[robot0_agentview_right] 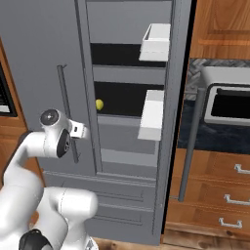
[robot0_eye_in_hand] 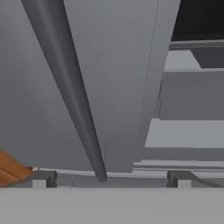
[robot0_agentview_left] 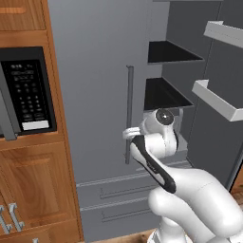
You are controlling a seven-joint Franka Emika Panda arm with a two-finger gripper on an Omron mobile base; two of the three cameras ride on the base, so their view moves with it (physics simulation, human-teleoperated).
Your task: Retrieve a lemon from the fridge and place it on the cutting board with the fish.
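Fridge [robot0_agentview_right: 132, 146]: right door swung open, left door shut, dark shelves and white door bins [robot0_agentview_right: 152, 114] exposed. Microwave [robot0_agentview_left: 28, 92] in wooden cabinet left of fridge. Hand [robot0_eye_in_hand: 109, 179] close before left door's bar handle [robot0_eye_in_hand: 70, 96], fingertips [robot0_eye_in_hand: 40, 179] well apart, nothing between. Lemon [robot0_agentview_right: 99, 104] on middle shelf, left edge.
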